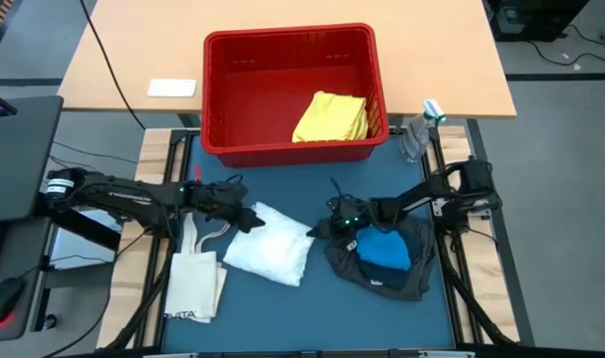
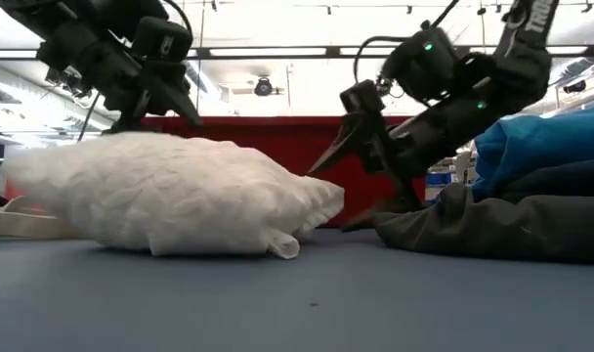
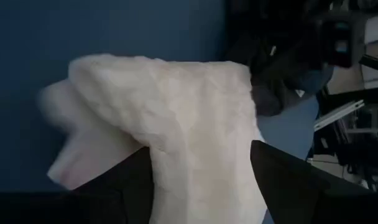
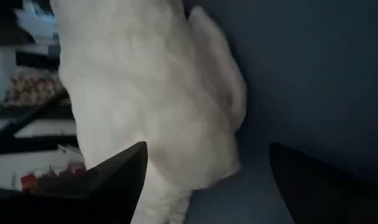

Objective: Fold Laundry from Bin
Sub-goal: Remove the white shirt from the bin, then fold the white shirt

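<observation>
A: What's the biggest thing here?

B: The room. The low view shows a bright ceiling with strip lights. From above there is grey floor, a pale wooden table (image 1: 283,60) at the back with a small white slab (image 1: 172,88) on it, and a dark blue mat (image 1: 283,308) covering the work surface in front.

A: And the bin?

B: The red bin (image 1: 291,94) sits at the mat's far edge, partly on the wooden table. A yellow cloth (image 1: 331,117) lies in its right-hand part.

A: The rest of the laundry?

B: A white textured cloth (image 1: 271,243), folded into a puffy pad, lies mid-mat. To its right is a stack, with a bright blue cloth (image 1: 385,249) on top of dark grey cloth (image 1: 397,281). A cream tote bag (image 1: 195,280) lies flat at the left edge, outside the pile.

A: The arms?

B: The left gripper (image 1: 251,217) is at the white pad's left corner, fingers spread apart with the cloth between them in its wrist view, not pinched. The right gripper (image 1: 319,230) is at the pad's right corner, just beside the stack, jaws wide and holding nothing.

A: Anything smaller?

B: A clear bottle (image 1: 418,134) stands to the right of the bin.
</observation>
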Motion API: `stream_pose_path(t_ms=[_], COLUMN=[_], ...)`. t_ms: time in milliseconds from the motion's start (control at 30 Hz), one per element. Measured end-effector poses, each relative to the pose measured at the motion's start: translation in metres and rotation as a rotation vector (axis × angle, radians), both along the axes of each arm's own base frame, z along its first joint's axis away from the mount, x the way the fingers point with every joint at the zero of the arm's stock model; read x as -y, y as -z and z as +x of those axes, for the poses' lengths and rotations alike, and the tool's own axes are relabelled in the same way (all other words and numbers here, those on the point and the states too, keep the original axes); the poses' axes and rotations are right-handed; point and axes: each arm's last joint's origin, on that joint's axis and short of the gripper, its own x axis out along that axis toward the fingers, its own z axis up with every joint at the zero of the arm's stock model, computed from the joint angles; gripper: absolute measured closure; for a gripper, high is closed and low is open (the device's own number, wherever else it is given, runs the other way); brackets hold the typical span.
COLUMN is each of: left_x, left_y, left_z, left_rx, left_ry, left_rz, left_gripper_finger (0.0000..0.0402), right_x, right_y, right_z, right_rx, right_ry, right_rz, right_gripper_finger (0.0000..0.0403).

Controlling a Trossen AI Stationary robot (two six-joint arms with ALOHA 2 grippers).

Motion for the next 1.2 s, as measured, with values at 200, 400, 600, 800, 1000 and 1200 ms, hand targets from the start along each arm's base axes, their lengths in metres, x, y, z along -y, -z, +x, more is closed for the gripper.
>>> stream_pose_path(t_ms=[200, 400, 600, 800, 1000, 1200], left_x=[-0.009, -0.024, -0.037, -0.054, -0.067, -0.063], left_y=[0.004, 0.017, 0.019, 0.013, -0.007, -0.048], left_z=[-0.01, -0.006, -0.004, -0.002, -0.004, -0.012], left_rx=[-0.095, -0.161, -0.153, -0.055, 0.155, 0.459], left_ry=[-0.023, 0.029, -0.006, -0.017, 0.015, 0.05], left_rz=[0.052, 0.178, 0.185, 0.151, 0.029, 0.019], left_gripper_finger=[0.0148, 0.0148, 0.0148, 0.0152, 0.0188, 0.0219], right_x=[0.0, 0.006, 0.016, 0.044, 0.067, 0.048], right_y=[0.001, 0.006, 0.003, -0.027, -0.089, -0.149], right_z=[0.026, 0.045, 0.054, 0.052, 0.035, 0.026], right_rx=[0.092, 0.093, 0.124, 0.211, 0.311, 0.361], right_ry=[-0.131, -0.116, -0.153, -0.143, -0.122, -0.304], right_rz=[-0.035, 0.0, -0.05, -0.172, -0.438, -0.614], right_gripper_finger=[0.0067, 0.0126, 0.033, 0.0378, 0.0379, 0.0379])
